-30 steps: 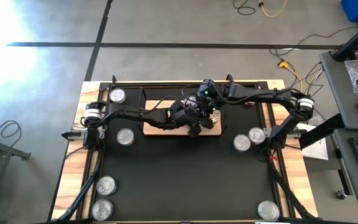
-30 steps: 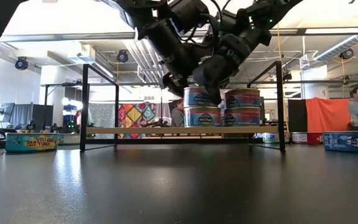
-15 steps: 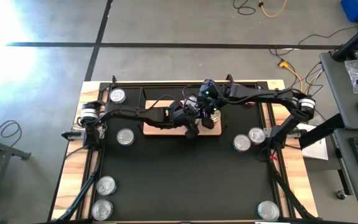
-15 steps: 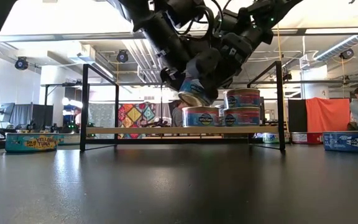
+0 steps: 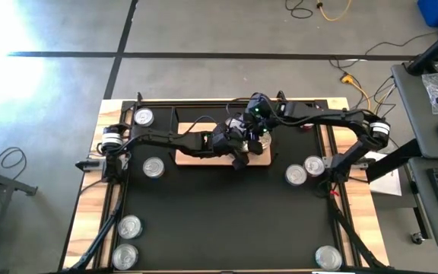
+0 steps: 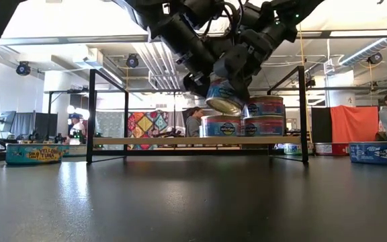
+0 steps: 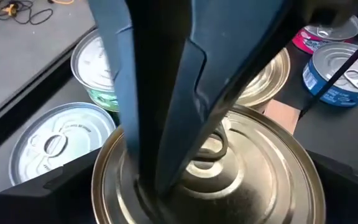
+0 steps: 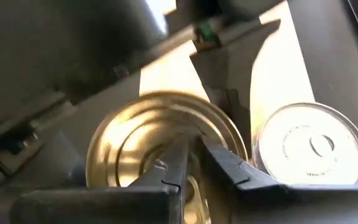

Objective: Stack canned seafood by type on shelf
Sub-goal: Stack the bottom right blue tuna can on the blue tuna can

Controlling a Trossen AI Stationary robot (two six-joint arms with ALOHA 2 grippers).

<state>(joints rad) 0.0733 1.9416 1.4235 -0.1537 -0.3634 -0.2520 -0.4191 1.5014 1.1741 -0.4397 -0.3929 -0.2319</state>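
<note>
Strong daylight pours in from the upper left and washes the floor (image 5: 21, 30) white there. Seen from table height, the ceiling behind is blown out and both arms hang as dark silhouettes, while the black mat (image 6: 180, 202) carries a soft grey sheen. Up close the gold tin (image 7: 241, 174) glares, and the fingers (image 7: 166, 93) before it are blurred; the right wrist view is hazy, with bright wood behind

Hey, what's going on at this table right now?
Both arms are over the shelf. The left gripper holds a gold-topped can tilted in the air above the cans already stacked there. The right gripper, shut, presses on that can's top. More cans wait on the black mat.
</note>
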